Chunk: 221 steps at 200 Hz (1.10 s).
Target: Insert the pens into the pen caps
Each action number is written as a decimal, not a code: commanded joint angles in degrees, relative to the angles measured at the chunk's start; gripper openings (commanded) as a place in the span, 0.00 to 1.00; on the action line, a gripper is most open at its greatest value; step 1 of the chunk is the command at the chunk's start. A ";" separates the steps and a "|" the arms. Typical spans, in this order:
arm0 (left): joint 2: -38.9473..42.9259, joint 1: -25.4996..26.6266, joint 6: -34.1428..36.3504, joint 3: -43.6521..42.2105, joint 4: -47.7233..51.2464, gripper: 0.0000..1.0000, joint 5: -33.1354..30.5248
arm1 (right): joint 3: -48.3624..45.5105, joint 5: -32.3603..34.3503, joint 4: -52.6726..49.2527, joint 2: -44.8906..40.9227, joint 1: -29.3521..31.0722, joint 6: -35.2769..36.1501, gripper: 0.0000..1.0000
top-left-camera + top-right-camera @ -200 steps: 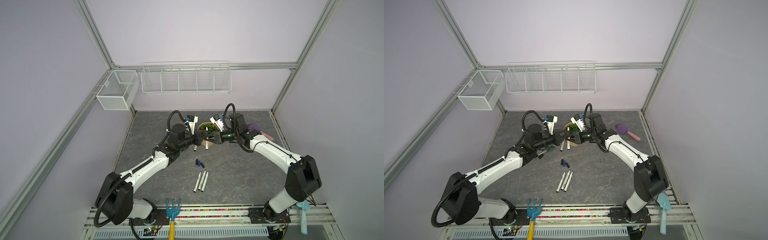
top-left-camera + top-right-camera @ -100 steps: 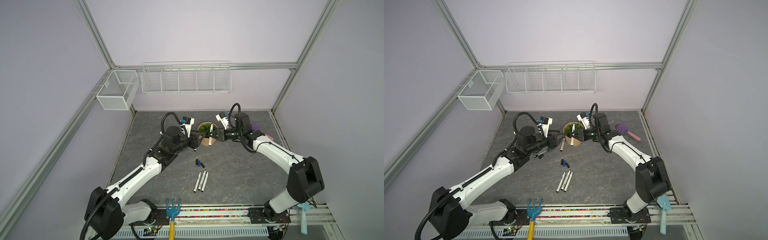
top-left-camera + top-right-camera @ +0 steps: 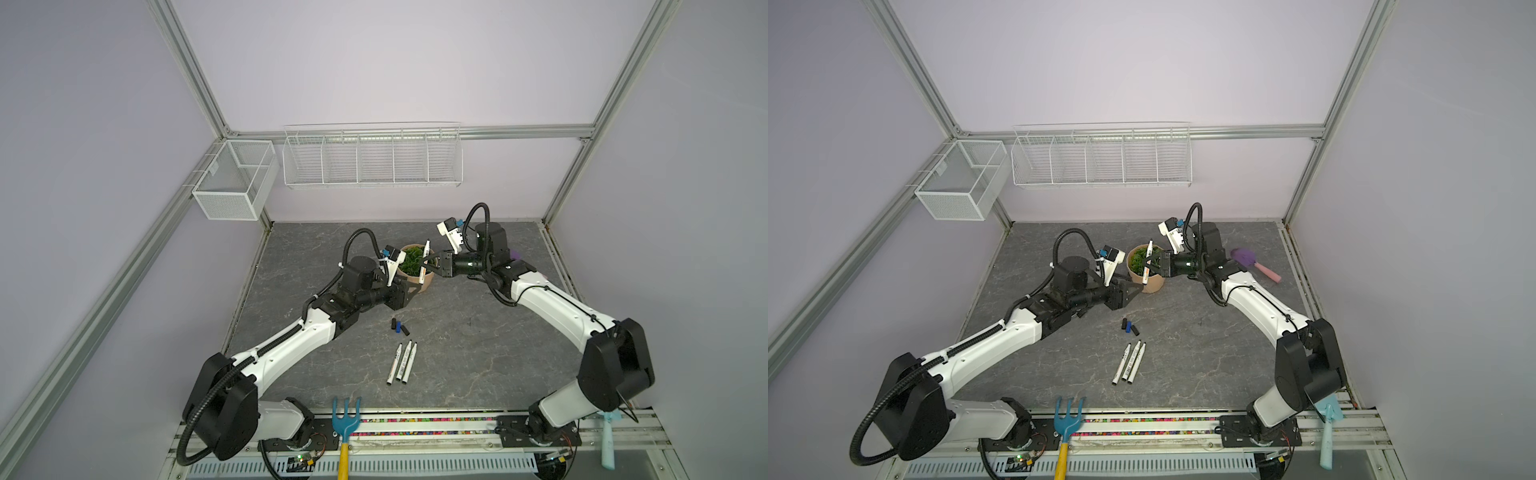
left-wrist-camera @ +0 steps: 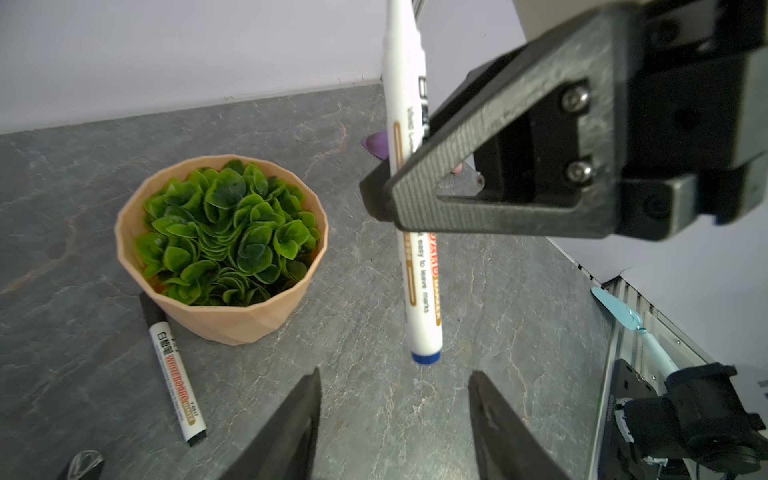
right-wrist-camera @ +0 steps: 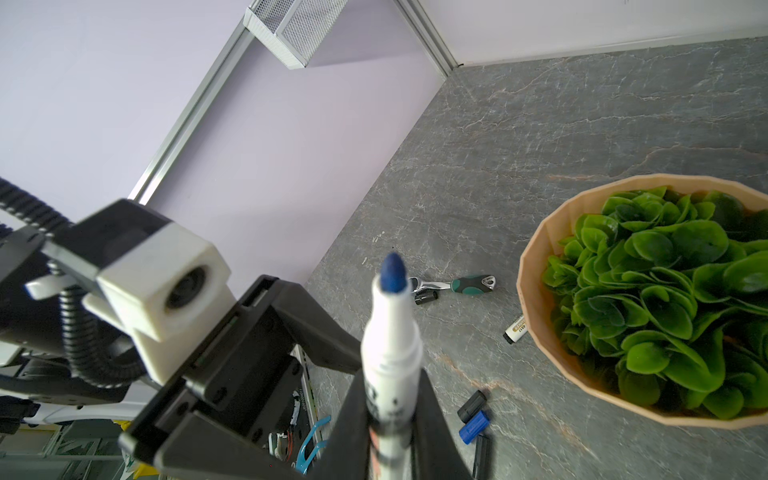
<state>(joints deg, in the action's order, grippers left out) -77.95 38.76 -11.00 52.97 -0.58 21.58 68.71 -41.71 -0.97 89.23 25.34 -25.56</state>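
While the right gripper (image 3: 424, 266) clamps a blue-tipped pen (image 5: 390, 332) upright beside the pot (image 4: 232, 324), the left gripper (image 4: 392, 386) hangs near its lower end, jaws apart and empty. Three pens (image 3: 402, 362) lie together on the table (image 3: 478, 332), three caps (image 3: 399, 326) just beyond them. A capped pen (image 4: 174, 365) lies by the pot.

Robot lab cell — aluminium frame (image 3: 192, 70), bare lilac walls (image 3: 374, 62), wall-hung wire basket (image 3: 372, 156), stone-look tabletop (image 3: 457, 332)

Right gripper (image 4: 382, 199) clamps pen (image 4: 419, 291) mid-barrel, near upright, blue end down. Left gripper (image 4: 395, 376): jaws apart, nothing between. Second pen (image 4: 176, 374) lies flat, one end at pot (image 4: 124, 232) base.
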 commanded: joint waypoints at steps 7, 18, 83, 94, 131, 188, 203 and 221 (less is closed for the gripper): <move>-2.70 0.87 0.95 3.74 -3.72 0.56 2.45 | -0.68 -1.35 0.16 -2.34 0.49 0.14 0.10; -3.62 0.96 0.65 4.19 -4.37 0.55 2.52 | -0.75 -0.97 -0.20 -2.56 0.58 0.41 0.10; -7.25 1.05 -0.89 6.08 -8.11 0.37 1.48 | -1.38 -1.43 0.14 -3.20 0.69 0.54 0.10; -7.90 1.14 -1.10 6.44 -8.58 0.32 1.75 | -1.47 -1.48 0.13 -3.29 0.73 0.51 0.10; -8.97 1.23 -1.88 6.97 -9.81 0.03 2.41 | -1.97 -1.46 0.22 -3.46 0.74 0.51 0.10; -8.53 2.06 -0.01 6.03 -6.01 0.00 3.88 | -2.01 0.73 1.06 -4.74 -0.01 -0.17 0.34; -8.52 2.50 0.67 5.49 -5.11 0.00 4.32 | -1.62 1.11 1.34 -4.86 -0.31 -0.19 0.38; -8.47 3.06 0.94 4.93 -4.40 0.00 4.01 | -1.04 1.46 1.39 -4.83 -0.47 -0.21 0.38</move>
<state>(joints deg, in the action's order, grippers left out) -86.06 40.95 -11.81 57.65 -6.76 24.67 67.33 -40.29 -0.32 86.02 25.34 -25.56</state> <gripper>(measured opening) 0.110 0.380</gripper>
